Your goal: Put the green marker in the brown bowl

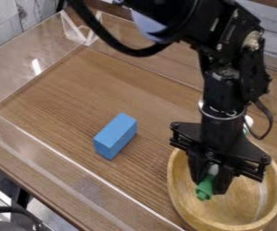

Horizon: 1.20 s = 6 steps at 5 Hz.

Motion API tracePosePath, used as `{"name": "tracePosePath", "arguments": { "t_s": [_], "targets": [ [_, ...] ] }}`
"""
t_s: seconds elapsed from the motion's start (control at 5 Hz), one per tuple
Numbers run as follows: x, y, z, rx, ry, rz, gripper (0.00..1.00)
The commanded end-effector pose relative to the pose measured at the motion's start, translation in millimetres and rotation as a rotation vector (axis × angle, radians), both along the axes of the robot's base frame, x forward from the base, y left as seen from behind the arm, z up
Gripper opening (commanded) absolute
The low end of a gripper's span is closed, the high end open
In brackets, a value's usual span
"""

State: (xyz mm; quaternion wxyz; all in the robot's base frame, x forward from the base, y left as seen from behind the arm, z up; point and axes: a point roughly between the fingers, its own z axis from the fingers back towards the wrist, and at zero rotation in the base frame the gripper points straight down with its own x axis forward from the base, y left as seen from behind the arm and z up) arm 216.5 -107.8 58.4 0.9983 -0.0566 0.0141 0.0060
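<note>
The green marker (205, 190) hangs nearly upright, its green end pointing down, pinched between the black fingers of my gripper (210, 179), which is shut on it. Only the marker's lower tip and a bit of its white body show; the rest is hidden by the fingers. The brown bowl (263, 209), round, shallow and of light wood, lies at the lower right of the table directly under the gripper. The marker's tip hovers inside the bowl's rim, just above its floor; I cannot tell if it touches.
A blue rectangular block (115, 135) lies on the wooden table to the left of the bowl. Clear plastic walls (32, 63) enclose the table on the left and front. The black arm (231, 72) rises above the bowl.
</note>
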Motion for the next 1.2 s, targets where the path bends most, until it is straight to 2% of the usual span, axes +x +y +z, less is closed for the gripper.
{"name": "tracePosePath", "arguments": {
  "t_s": [0.0, 1.0],
  "targets": [
    [11.1, 0.0, 10.9, -0.017, -0.037, 0.023, 0.00],
    [15.3, 0.9, 5.3, -0.031, -0.023, 0.028, 0.00]
  ]
}}
